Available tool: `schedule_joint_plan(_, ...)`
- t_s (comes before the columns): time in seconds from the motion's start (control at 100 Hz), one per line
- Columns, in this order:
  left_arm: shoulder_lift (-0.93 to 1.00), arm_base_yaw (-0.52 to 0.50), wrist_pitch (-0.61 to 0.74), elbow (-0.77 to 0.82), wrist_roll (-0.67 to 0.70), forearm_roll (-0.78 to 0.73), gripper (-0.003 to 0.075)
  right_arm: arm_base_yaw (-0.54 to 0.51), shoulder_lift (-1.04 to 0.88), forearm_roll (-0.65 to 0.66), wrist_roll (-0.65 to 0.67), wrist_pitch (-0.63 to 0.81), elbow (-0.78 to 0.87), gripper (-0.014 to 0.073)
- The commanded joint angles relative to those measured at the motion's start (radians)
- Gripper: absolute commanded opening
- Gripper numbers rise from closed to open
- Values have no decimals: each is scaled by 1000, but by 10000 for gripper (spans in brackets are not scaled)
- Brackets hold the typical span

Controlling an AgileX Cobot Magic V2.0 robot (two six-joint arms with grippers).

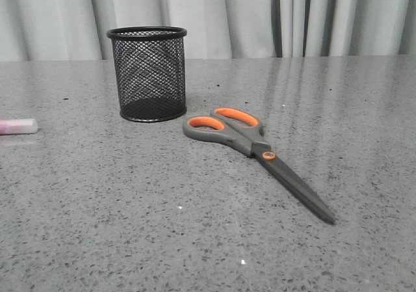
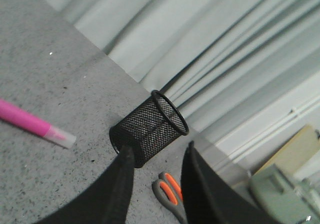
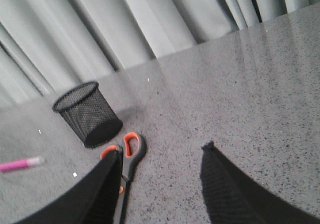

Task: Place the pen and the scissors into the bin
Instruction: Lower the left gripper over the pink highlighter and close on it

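Note:
The black mesh bin (image 1: 148, 74) stands upright on the grey table, empty as far as I can see. The scissors (image 1: 260, 150) lie flat just right of it, closed, orange-looped handles toward the bin, blades pointing to the near right. The pink pen (image 1: 18, 126) lies flat at the far left edge, only its whitish cap end showing. Neither gripper shows in the front view. My left gripper (image 2: 157, 154) is open above the table, with the bin (image 2: 149, 129), pen (image 2: 30, 124) and scissors handles (image 2: 170, 196) in view. My right gripper (image 3: 162, 151) is open above the table, short of the scissors (image 3: 129, 156).
The speckled grey table (image 1: 130, 227) ends at a pale curtain (image 1: 260, 15) behind. My greenish and tan right arm shows over the table in the left wrist view.

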State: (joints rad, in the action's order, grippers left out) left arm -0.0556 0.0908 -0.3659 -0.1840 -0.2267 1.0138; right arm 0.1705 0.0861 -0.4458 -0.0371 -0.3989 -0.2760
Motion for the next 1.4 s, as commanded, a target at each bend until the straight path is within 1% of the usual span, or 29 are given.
schedule_joint_plan(0.0, -109, -3, -78, -154, -8, -161, 274, -1, 57, 3, -76, 40, -72, 361)
schedule_joint_plan(0.11, -276, -3, -270, -324, -16, -393, 259, -1, 90, 3, -126, 44, -103, 361)
schedule_joint_plan(0.2, -423, -3, -459, -483, -129, -531, 256, -1, 92, 3, -126, 45, -108, 361)
schedule_joint_plan(0.21, -434, -3, -459, -494, -137, -540, 256, -1, 92, 3, -126, 45, -108, 361)
schedule_joint_plan(0.23, -469, -3, -509, -526, -159, -573, 256, -1, 92, 3, -126, 43, -108, 361)
schedule_joint_plan(0.29, -555, -3, -599, -604, -203, -627, 256, -1, 92, 3, -126, 37, -108, 361)
schedule_joint_plan(0.32, -603, 2, -631, -639, -221, -658, 256, -1, 92, 3, -126, 37, -108, 361)
schedule_joint_plan(0.39, -684, 37, -662, -709, -254, -718, 258, -1, 92, 3, -126, 37, -108, 361)
schedule_joint_plan(0.44, -743, 65, -705, -751, -349, -749, 270, -1, 92, 3, -126, 37, -108, 361)
schedule_joint_plan(0.51, -823, 118, -778, -801, -492, -816, 314, -1, 92, 3, -126, 37, -108, 361)
schedule_joint_plan(0.55, -860, 148, -804, -821, -538, -871, 340, -1, 92, 3, -126, 37, -108, 361)
schedule_joint_plan(0.61, -922, 199, -815, -845, -599, -948, 356, -1, 92, 3, -126, 37, -108, 361)
schedule_joint_plan(0.69, -994, 247, -799, -866, -613, -1038, 348, -1, 92, 3, -126, 35, -108, 361)
schedule_joint_plan(0.74, -1042, 267, -793, -876, -663, -1043, 346, -1, 92, 3, -126, 29, -108, 361)
schedule_joint_plan(0.84, -1127, 271, -772, -898, -841, -1032, 345, -1, 92, 3, -126, 22, -108, 361)
schedule_joint_plan(0.93, -1212, 271, -777, -920, -949, -1032, 345, -1, 92, 3, -126, 22, -108, 361)
schedule_joint_plan(1.13, -1361, 269, -772, -1006, -978, -1040, 345, -1, 92, 3, -126, 16, -108, 361)
schedule_joint_plan(1.39, -1494, 203, -803, -1101, -1011, -1006, 344, -1, 92, 3, -126, -25, -106, 361)
